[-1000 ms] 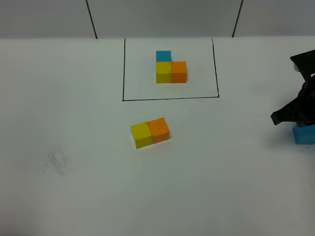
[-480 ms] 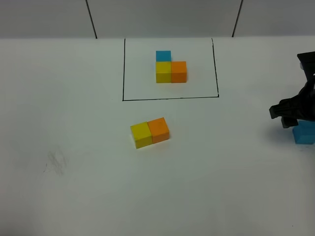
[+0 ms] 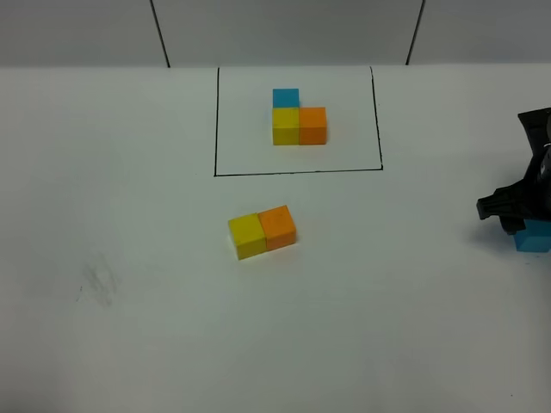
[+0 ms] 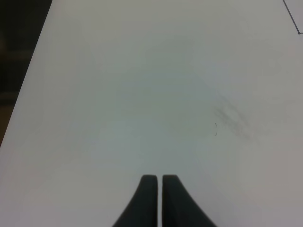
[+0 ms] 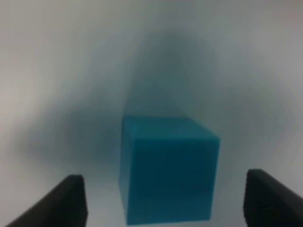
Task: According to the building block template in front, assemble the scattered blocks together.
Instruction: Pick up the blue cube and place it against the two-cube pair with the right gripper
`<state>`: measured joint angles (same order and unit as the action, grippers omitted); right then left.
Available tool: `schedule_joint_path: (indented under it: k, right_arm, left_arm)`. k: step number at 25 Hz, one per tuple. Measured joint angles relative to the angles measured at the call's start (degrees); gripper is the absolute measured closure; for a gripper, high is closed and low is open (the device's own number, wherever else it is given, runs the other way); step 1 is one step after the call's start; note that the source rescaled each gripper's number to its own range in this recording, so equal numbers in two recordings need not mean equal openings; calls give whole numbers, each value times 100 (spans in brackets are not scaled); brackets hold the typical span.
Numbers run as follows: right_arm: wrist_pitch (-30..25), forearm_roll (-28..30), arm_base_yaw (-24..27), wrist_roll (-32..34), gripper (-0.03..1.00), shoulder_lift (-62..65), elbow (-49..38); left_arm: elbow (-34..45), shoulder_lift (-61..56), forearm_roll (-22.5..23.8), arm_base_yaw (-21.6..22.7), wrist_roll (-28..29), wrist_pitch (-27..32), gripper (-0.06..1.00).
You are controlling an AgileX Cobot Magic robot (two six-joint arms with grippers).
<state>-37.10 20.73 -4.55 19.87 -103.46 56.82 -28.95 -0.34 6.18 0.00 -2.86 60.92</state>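
Though it looks blurred, the cube [image 5: 168, 170] is blue.

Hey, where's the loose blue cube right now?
In the exterior high view the loose blue cube sits at the far right, between the open jaws of the right tool, well right of the yellow-orange pair.
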Motion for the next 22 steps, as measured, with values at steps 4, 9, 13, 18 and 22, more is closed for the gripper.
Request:
schedule_joint_path:
  k: [4,9,13,18,22]
  right_arm:
    - [147,44,128,16,21,-174,0]
    - [484,55,181,16,21,-338,0]
    - [614,55,228,16,21,-555,0]
    - [707,57,254,16,25,-662,10]
    - [778,57,254,2,47,-676,10]
  left_arm:
    - [0,0,0,0,0,0,94]
    - [0,0,0,0,0,0,94]
    - [0,0,0,0,0,0,94]
    - [0,0,0,0,0,0,94]
    - [0,0,0,0,0,0,94]
